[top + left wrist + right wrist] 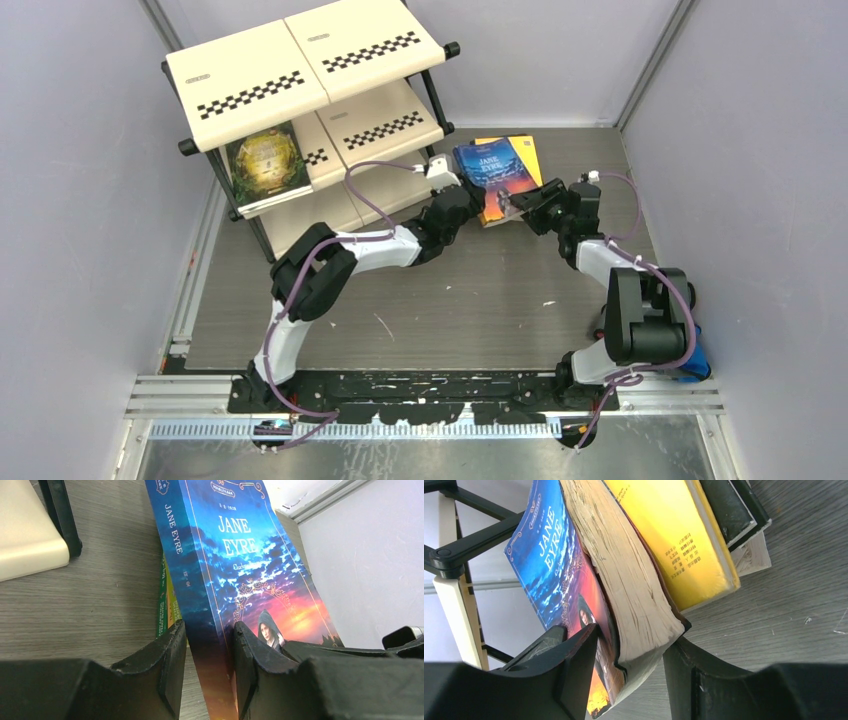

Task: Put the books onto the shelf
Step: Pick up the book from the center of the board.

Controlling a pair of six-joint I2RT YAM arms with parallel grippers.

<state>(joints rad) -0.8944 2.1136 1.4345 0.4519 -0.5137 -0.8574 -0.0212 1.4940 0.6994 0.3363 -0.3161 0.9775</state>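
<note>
On the tabletop, the left hand is clamped partway closed on the blue book. The right hand brackets its page edge, but I cannot tell whether it is pinching. The book tilts up off a stack. A yellow book and a black book show, and the count beneath is hidden. Far left, the shelf holds one green-and-gold book, so most are not yet shelved.

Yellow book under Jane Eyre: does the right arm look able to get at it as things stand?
Probably not. The Jane Eyre book lies tilted across the yellow book, and the right gripper straddles its page edge while the left gripper clamps its spine corner. That book has to go first.
</note>
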